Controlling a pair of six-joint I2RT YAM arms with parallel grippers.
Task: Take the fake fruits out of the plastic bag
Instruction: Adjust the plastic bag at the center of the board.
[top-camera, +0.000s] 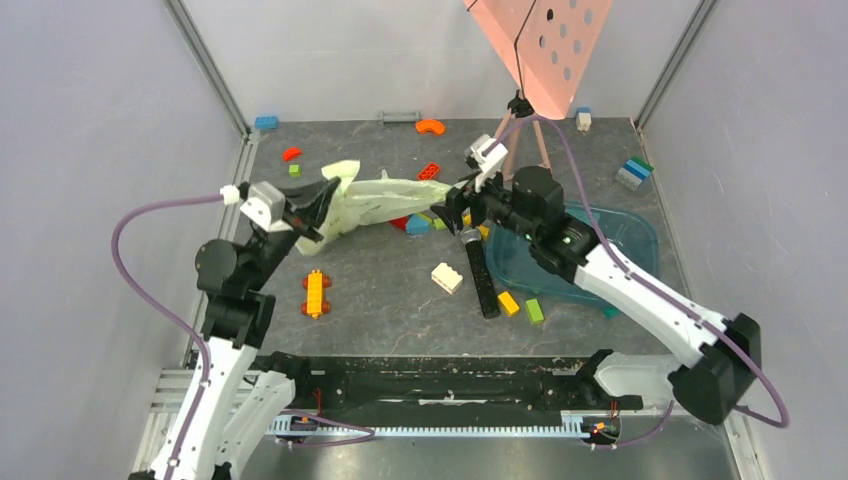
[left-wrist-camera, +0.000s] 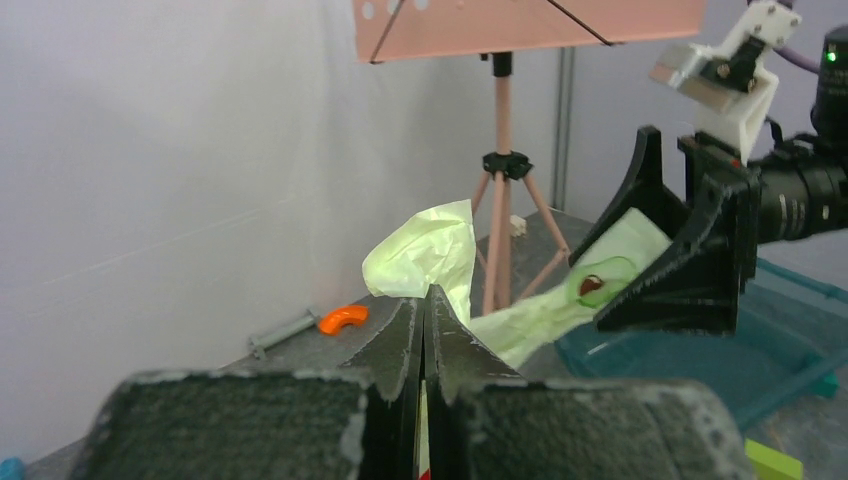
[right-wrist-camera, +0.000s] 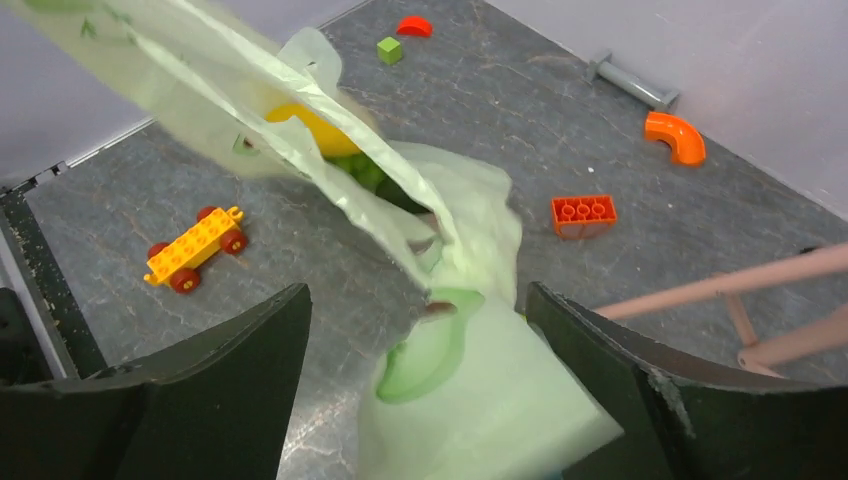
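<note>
The pale-green plastic bag hangs stretched above the table's middle. My left gripper is shut on its left end and holds that end raised; in the left wrist view the bag bunches above the closed fingertips of this gripper. My right gripper is open at the bag's right end. In the right wrist view the bag lies between the spread jaws of this gripper, not pinched. A yellow fruit and a green bumpy one show through the bag. In the top view they are hidden.
A teal tray sits under the right arm. Loose bricks lie around: a yellow brick car, a cream brick, an orange brick. A black microphone lies mid-table. A pink tripod stand is at the back.
</note>
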